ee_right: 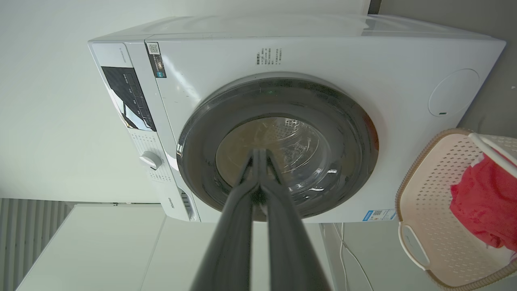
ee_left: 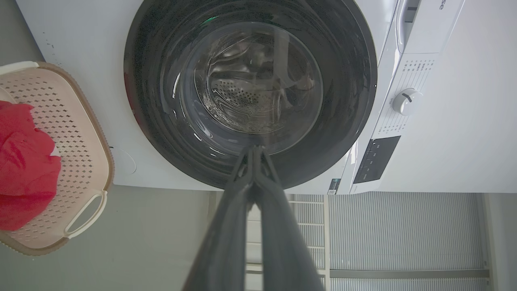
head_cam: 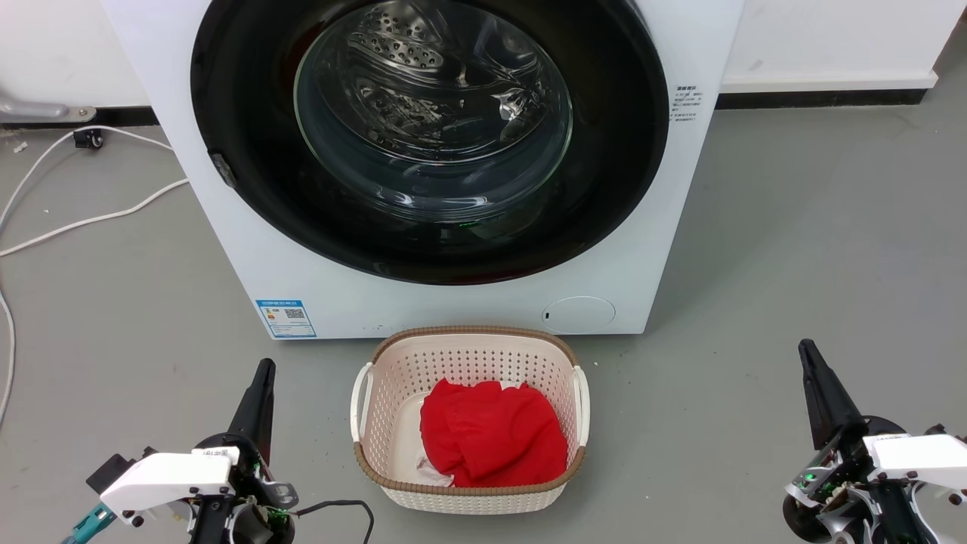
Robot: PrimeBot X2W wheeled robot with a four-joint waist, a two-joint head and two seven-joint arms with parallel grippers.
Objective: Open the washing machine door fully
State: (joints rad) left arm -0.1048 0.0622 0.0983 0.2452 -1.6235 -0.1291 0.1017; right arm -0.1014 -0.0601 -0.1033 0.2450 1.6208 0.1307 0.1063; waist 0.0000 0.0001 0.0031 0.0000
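— What sits furthest left?

— A loose white cable [head_cam: 91,219] trailing across the smooth grey floor [head_cam: 793,264]. Lower down is the left gripper [head_cam: 266,366]. Its two long dark fingers are pressed together tip to tip, with nothing pinched between them and nothing touched. In the left wrist view the closed tips line up with the glass of the door but stand well apart from it.

— And the thing to be opened?

— The big white front-loading washing machine [head_cam: 453,310] stands straight ahead on the floor. Its round glossy black washing machine door [head_cam: 430,128], with a clear bulging glass centre, lies closed flat against the front. A perforated steel drum shows through the glass. A small blue label [head_cam: 285,317] is stuck low on the left of the front, and a round white flap [head_cam: 579,314] is low on the right.

— Anything before the machine?

— A pale perforated plastic basket [head_cam: 468,330] with a brown woven rim sits just in front of it, between the two grippers. A crumpled red cloth [head_cam: 491,434] lies inside.

— Then the right side?

— The right gripper [head_cam: 805,346] matches the left: its fingers are closed against each other, empty, and clear of both basket and machine. In the right wrist view the tips meet as one point aimed at the door.
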